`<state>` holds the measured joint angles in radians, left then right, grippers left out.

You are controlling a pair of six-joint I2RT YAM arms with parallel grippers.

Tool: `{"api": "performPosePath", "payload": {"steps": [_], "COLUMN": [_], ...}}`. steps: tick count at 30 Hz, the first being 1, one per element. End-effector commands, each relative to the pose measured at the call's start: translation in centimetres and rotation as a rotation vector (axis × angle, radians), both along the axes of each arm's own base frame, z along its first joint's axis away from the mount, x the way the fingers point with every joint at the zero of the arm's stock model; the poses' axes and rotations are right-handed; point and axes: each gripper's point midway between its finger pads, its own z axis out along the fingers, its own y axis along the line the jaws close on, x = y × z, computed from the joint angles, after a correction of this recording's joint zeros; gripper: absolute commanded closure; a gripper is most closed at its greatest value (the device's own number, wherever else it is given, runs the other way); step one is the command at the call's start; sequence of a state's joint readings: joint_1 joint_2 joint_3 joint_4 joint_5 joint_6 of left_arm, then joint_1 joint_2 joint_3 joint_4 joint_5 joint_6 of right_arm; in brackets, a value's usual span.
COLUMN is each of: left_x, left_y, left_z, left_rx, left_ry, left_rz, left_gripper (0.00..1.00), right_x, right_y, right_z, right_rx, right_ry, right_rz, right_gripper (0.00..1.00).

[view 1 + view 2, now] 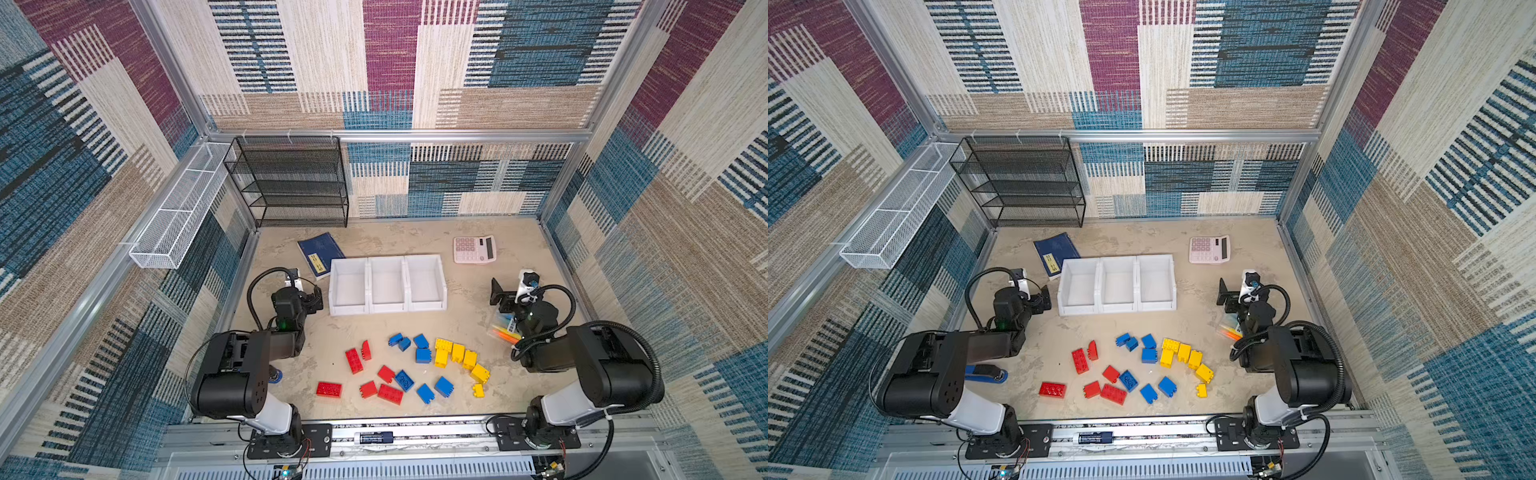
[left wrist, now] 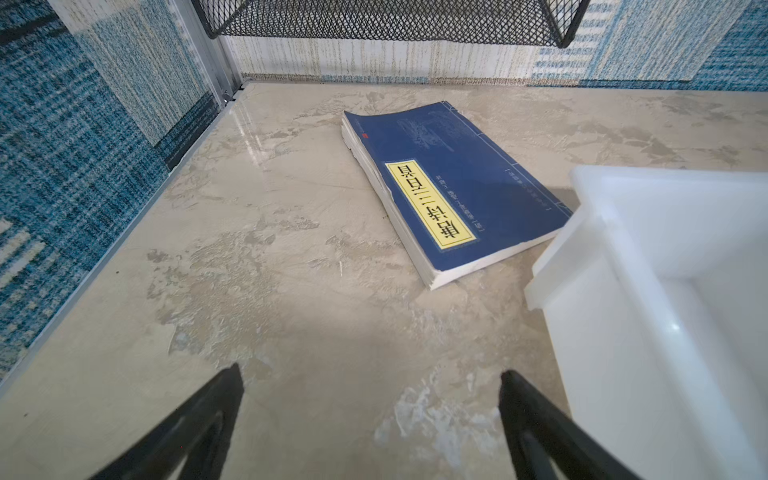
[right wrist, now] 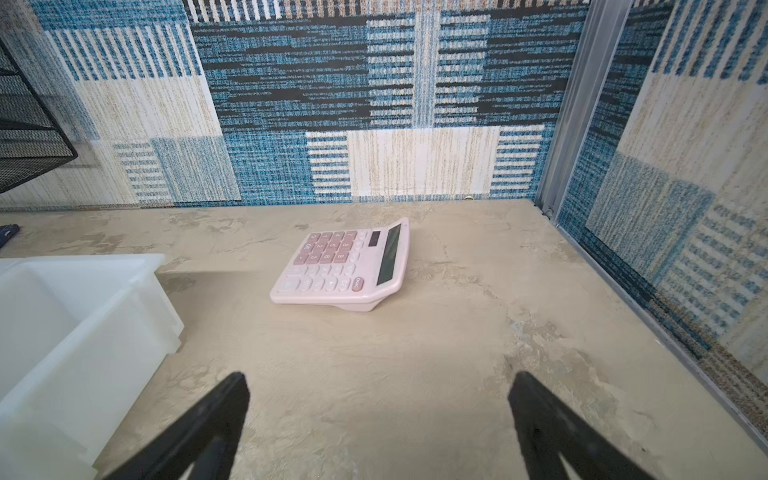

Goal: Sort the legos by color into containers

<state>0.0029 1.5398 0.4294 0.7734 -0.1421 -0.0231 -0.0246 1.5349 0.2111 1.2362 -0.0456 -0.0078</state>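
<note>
Loose legos lie on the table in front of the bins: red ones [image 1: 354, 360] to the left, blue ones [image 1: 423, 355] in the middle, yellow ones [image 1: 458, 352] to the right. The containers [image 1: 349, 309], three joined white bins, stand behind them with nothing inside. My left gripper [image 1: 316, 300] hovers open just left of the bins, whose wall [image 2: 623, 332] shows in the left wrist view. My right gripper [image 1: 498, 296] hovers open to their right, with their wall [image 3: 104, 353] in the right wrist view. Nothing sits between the left gripper's [image 2: 370, 370] or the right gripper's [image 3: 380, 376] fingers.
A blue book [image 1: 320, 254] lies behind the left bin and a pink calculator [image 1: 473, 249] at the back right. A black mesh rack [image 1: 291, 183] and a white wire basket [image 1: 178, 216] line the back left. Markers [image 1: 505, 332] lie under the right arm, a blue stapler [image 1: 986, 374] under the left.
</note>
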Motion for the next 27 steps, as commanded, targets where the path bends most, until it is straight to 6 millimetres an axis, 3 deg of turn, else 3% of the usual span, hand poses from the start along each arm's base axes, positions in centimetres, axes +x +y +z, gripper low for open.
{"api": "performPosePath", "payload": {"steps": [1,27], "left_x": [0.32,0.40], "left_y": [-0.13,-0.06], "left_z": [0.86,0.75], "left_rx": [0.004,0.005], "left_ry": [-0.035,-0.027], "left_rz": [-0.012,-0.008], "left_gripper": [0.01,0.01], "right_x": [0.19,0.38], "right_y": [0.09,0.09], "right_z": [1.09,1.01], "right_rx": [-0.006,-0.006], "right_ry": [-0.041,-0.035], "right_rz": [0.006,0.006], "right_gripper": [0.00,0.00]}}
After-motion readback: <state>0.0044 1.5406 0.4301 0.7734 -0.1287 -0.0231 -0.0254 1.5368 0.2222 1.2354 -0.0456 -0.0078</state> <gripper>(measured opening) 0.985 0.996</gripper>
